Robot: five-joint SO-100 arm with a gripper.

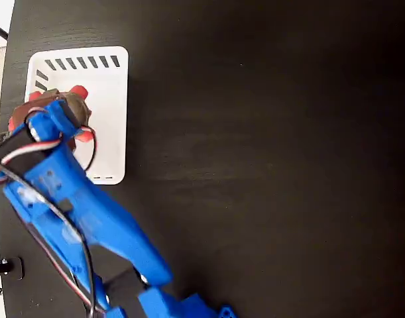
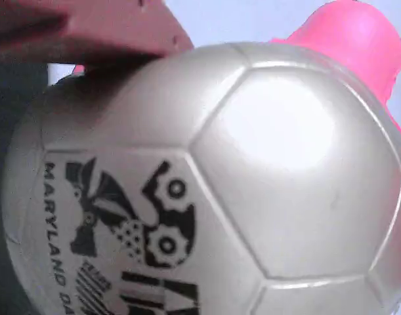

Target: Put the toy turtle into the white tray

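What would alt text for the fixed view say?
From above, a blue robot arm reaches over a white tray at the upper left of a black table, its end covering most of a toy turtle whose red legs peek out over the tray.

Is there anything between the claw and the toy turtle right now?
Nothing visible. In the wrist view the toy turtle fills the frame with a reddish finger against its shell. In the fixed view it sits under the claw, over the white tray.
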